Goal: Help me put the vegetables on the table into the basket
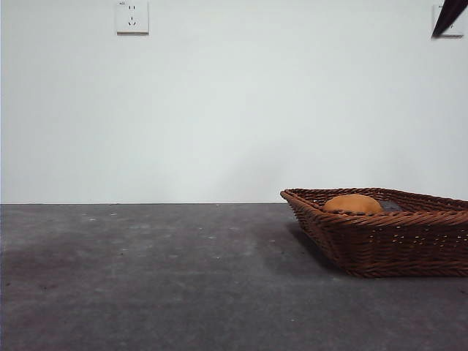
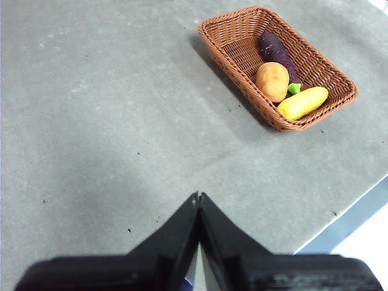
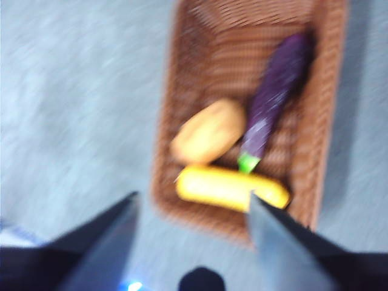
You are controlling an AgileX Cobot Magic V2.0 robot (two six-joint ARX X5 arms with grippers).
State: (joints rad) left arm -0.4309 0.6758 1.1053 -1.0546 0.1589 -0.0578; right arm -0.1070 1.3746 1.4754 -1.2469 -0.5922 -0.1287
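Note:
The brown wicker basket [image 2: 242,51] [image 3: 182,121] [image 1: 380,238] stands on the grey table [image 2: 109,109] and holds all three vegetables. The purple eggplant [image 2: 276,53] [image 3: 276,97] lies along one side. An orange-brown potato [image 2: 272,81] [image 3: 209,131] [image 1: 353,204] sits beside it, and the yellow corn [image 2: 302,103] [image 3: 230,188] lies across one end. My right gripper [image 3: 193,203] hangs open above the corn end of the basket, holding nothing; its view is blurred. Far from the basket, my left gripper [image 2: 199,197] is shut and empty over bare table.
A table edge [image 2: 357,203] runs close to the basket. In the front view a white wall with a socket [image 1: 132,17] stands behind, and a black arm tip [image 1: 448,16] shows at the top right corner.

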